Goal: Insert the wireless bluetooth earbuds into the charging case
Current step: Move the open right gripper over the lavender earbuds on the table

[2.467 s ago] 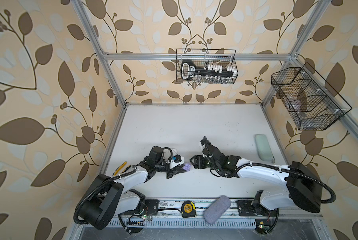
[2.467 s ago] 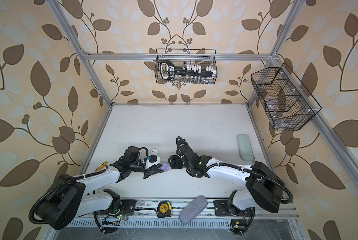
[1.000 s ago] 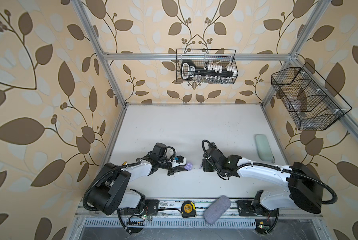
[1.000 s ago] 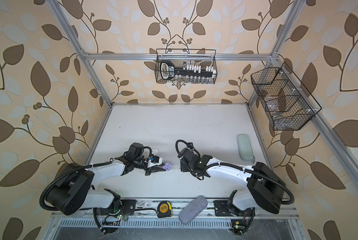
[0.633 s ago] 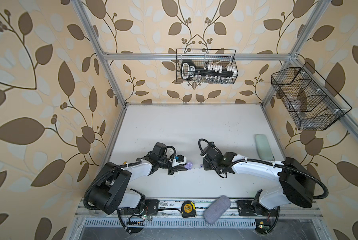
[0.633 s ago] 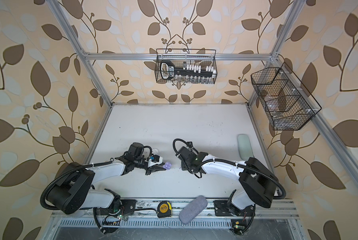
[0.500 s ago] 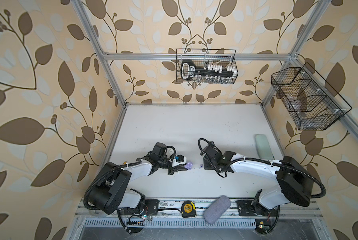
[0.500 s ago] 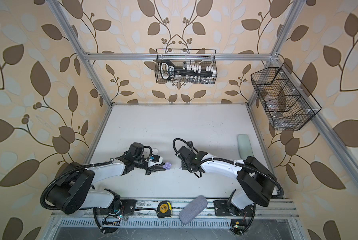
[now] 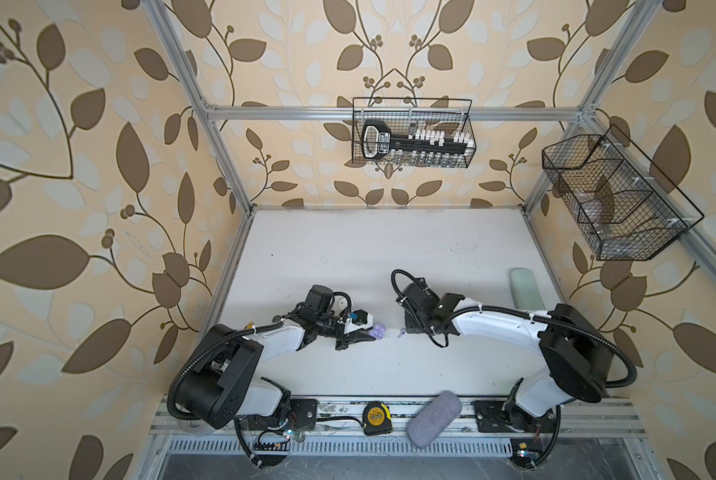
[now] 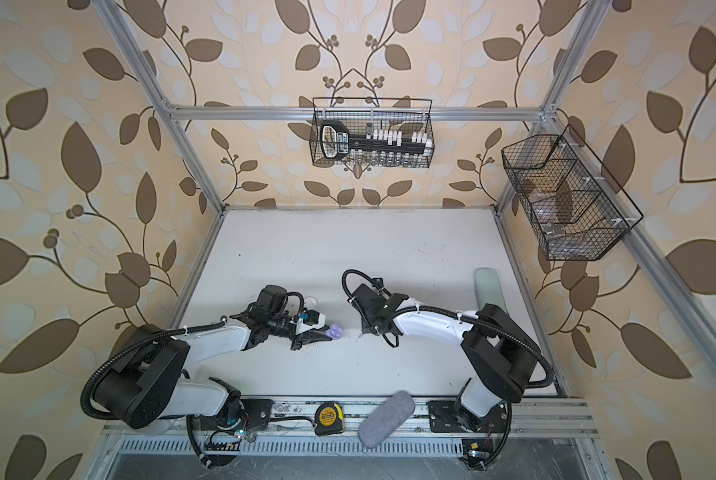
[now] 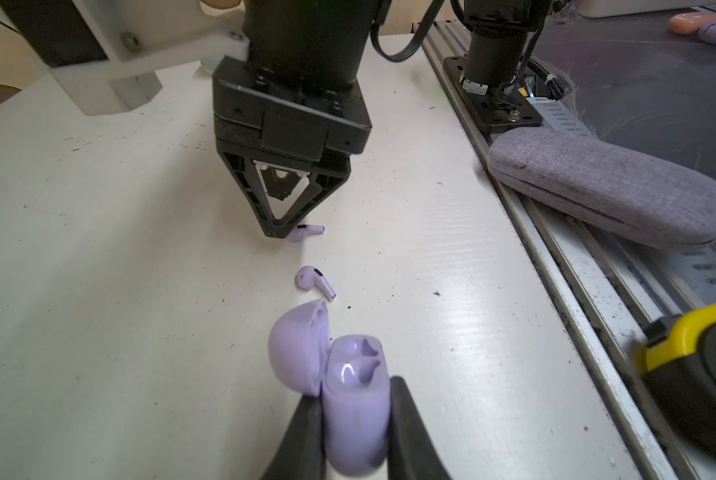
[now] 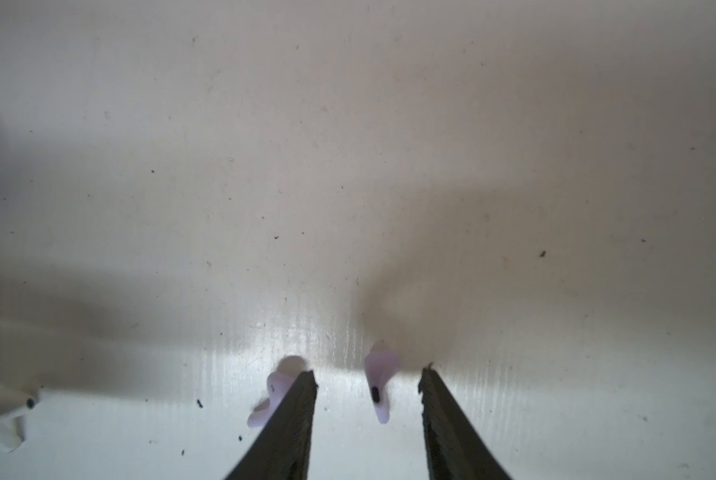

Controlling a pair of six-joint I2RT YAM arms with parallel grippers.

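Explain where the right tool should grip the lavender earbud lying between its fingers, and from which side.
Grip the lavender earbud across its rounded head, coming down from above. It lies flat on the table with its stem along the gap of the right tool, so the open jaws would likely close on its two sides.

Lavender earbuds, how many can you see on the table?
2: one earbud lies between the right gripper's open jaws; the other earbud lies just outside one jaw, nearer the open case. Both case sockets look empty; none seems hidden.

charging case (image 9: 379, 331) left of earbuds (image 11: 314, 282) | tape measure (image 9: 375, 419) left of glasses case (image 9: 434, 417)
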